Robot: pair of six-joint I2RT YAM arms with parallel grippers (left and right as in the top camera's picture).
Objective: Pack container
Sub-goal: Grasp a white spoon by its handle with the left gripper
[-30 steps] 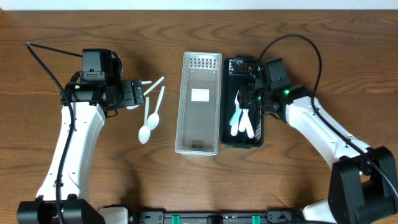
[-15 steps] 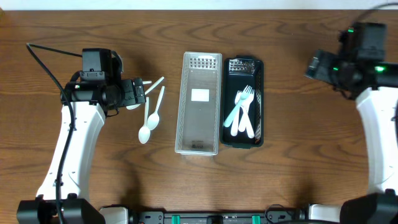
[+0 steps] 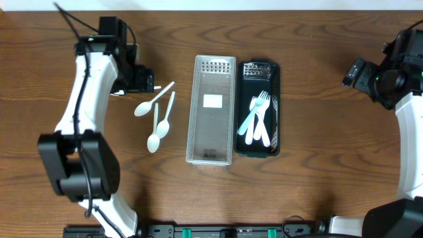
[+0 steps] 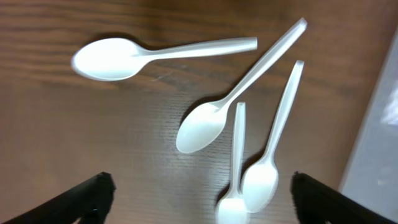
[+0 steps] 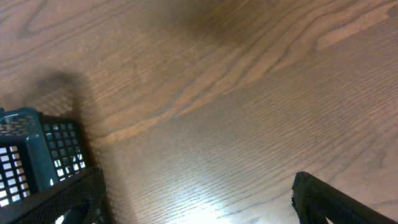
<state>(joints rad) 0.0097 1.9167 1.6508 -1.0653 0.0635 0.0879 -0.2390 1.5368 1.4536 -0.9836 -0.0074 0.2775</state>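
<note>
Several white plastic spoons (image 3: pixel 158 118) lie loose on the wood, left of a clear mesh basket (image 3: pixel 213 152). In the left wrist view the spoons (image 4: pixel 239 93) lie just ahead of the fingers. A dark green basket (image 3: pixel 273 99) holds white forks and a pale green utensil (image 3: pixel 258 122). My left gripper (image 3: pixel 147 82) is open and empty, just behind the spoons; it also shows in the left wrist view (image 4: pixel 202 205). My right gripper (image 3: pixel 355 73) is open and empty over bare wood at the far right; its wrist view (image 5: pixel 199 205) shows the dark basket's corner (image 5: pixel 37 149).
The clear basket (image 3: pixel 198 79) holds only a white label on its floor. Cables run from both arms at the upper corners. The wooden table's far edge runs along the top of the overhead view.
My right gripper has left the dark basket and swung far right. My left arm has pulled back toward the table's far edge, its gripper now just behind the spoons.
</note>
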